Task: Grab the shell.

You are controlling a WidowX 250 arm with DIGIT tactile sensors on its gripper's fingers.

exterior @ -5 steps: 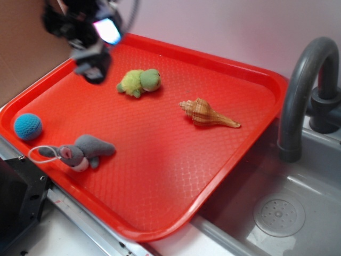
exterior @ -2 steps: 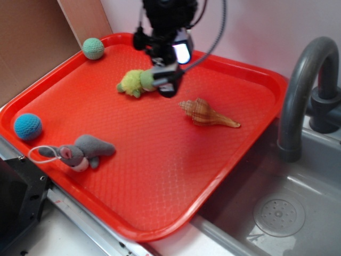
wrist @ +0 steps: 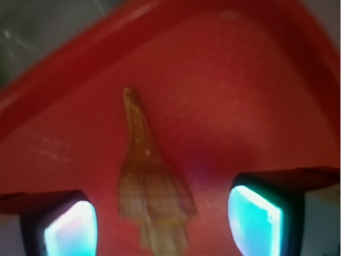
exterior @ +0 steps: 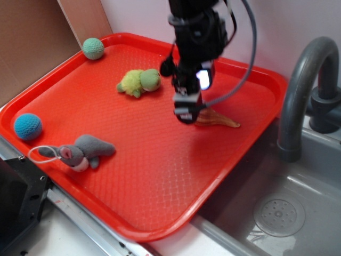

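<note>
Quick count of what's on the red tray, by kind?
Balls: 2, green ball and blue ball
Plush toys: 2, turtle and grey animal
Shells: 1, shell
Total: 5

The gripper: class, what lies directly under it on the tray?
The shell lies on the red tray, below the open gripper's fingers. In the exterior view the gripper covers its knobbly end; only the thin point shows.
</note>
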